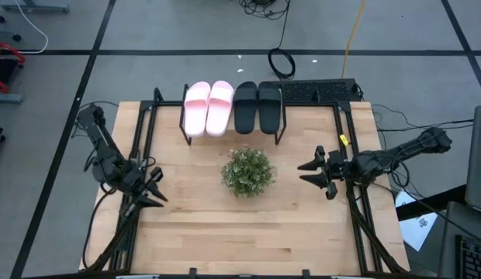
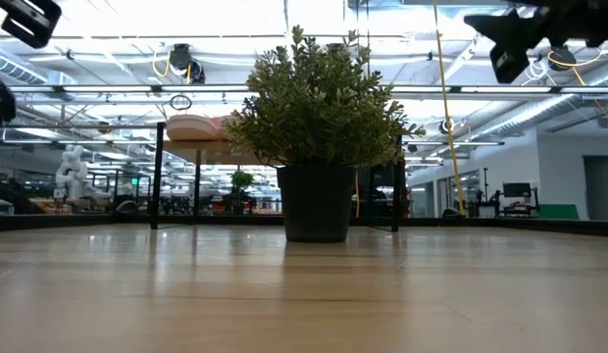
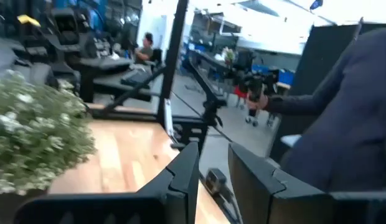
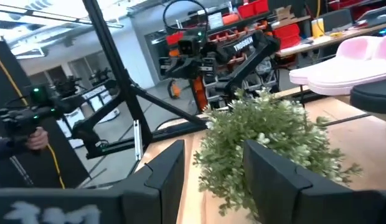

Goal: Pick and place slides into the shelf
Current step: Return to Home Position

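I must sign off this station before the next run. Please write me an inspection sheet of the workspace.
Surface: wooden tabletop, bare at the near side.
Job's things: two pink slides and two black slides lie side by side on the shelf.
Clutter: potted plant at mid-table, in front of the shelf.
Grippers: left gripper at the table's left edge, right gripper to the right of the plant; both open and empty.
Cables: black coiled cable and yellow cable on the floor behind the table.
Surroundings: a person's dark sleeve close by in the left wrist view.
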`<action>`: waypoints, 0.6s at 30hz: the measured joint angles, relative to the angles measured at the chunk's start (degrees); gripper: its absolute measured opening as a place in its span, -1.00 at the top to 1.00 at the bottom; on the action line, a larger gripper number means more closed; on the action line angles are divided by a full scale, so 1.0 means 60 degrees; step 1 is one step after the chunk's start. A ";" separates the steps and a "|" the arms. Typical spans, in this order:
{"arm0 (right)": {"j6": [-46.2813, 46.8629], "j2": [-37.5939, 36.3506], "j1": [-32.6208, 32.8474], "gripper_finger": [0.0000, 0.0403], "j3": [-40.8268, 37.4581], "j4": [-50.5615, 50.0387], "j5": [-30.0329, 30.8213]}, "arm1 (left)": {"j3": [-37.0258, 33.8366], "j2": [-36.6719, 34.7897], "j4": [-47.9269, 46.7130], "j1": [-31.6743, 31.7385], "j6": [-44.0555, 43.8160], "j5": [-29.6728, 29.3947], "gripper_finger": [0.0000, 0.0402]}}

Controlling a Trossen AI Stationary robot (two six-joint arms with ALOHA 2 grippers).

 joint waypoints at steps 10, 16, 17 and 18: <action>-0.0080 -0.3317 -0.1674 0.24 -0.0254 -0.2947 -0.1470 | -0.0184 -0.2881 -0.2727 0.0976 0.0338 0.0231 0.57; 0.0174 -0.4470 -0.1791 0.24 -0.0389 -0.4072 -0.1616 | -0.0040 -0.2975 -0.3274 0.1269 0.0415 0.0482 0.57; 0.0177 -0.4540 -0.1791 0.24 -0.0502 -0.4151 -0.1614 | -0.0086 -0.3005 -0.3370 0.1325 0.0418 0.0375 0.57; 0.0193 -0.4564 -0.1791 0.24 -0.0612 -0.4044 -0.1607 | -0.0132 -0.3002 -0.3421 0.1374 0.0418 0.0326 0.57</action>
